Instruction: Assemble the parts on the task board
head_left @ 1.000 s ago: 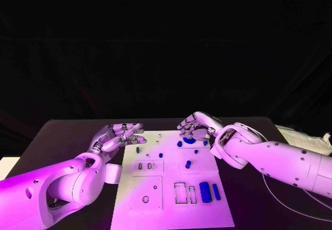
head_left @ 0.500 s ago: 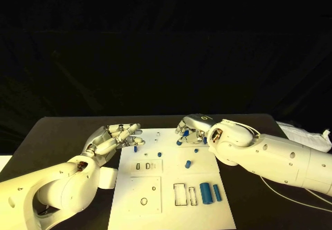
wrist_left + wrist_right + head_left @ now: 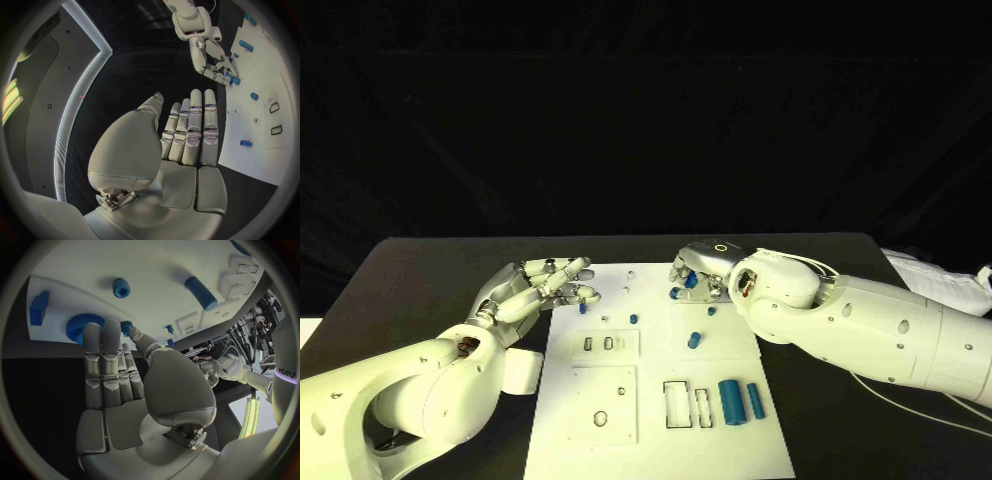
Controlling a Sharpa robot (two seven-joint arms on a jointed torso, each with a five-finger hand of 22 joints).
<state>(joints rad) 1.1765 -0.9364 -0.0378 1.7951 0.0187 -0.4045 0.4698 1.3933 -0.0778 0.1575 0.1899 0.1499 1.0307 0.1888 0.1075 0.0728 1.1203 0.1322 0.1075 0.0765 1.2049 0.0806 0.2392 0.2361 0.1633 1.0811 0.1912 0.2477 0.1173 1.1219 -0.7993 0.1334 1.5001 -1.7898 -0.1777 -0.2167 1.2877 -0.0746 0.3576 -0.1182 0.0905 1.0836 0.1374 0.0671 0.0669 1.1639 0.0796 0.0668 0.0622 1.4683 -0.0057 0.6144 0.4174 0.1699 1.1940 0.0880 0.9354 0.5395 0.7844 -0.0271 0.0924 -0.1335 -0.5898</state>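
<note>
Backdrop: a black curtain [image 3: 646, 120] hangs behind the worktop, falling in soft vertical folds
Worktop: black and matte [image 3: 430, 270], its far edge meeting the foot of the curtain
Right edge: a crumpled pale sheet [image 3: 942, 272] lies just beside the worktop's right side
Left wrist view: a dark grey panel [image 3: 47, 100] edged by a bright white strip of light [image 3: 81, 90]
Light: pale yellow-green

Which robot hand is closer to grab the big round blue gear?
Probably the right robot hand: its fingertips already reach the blue gear on the task board. The left robot hand is open, at the board's far left edge.
</note>
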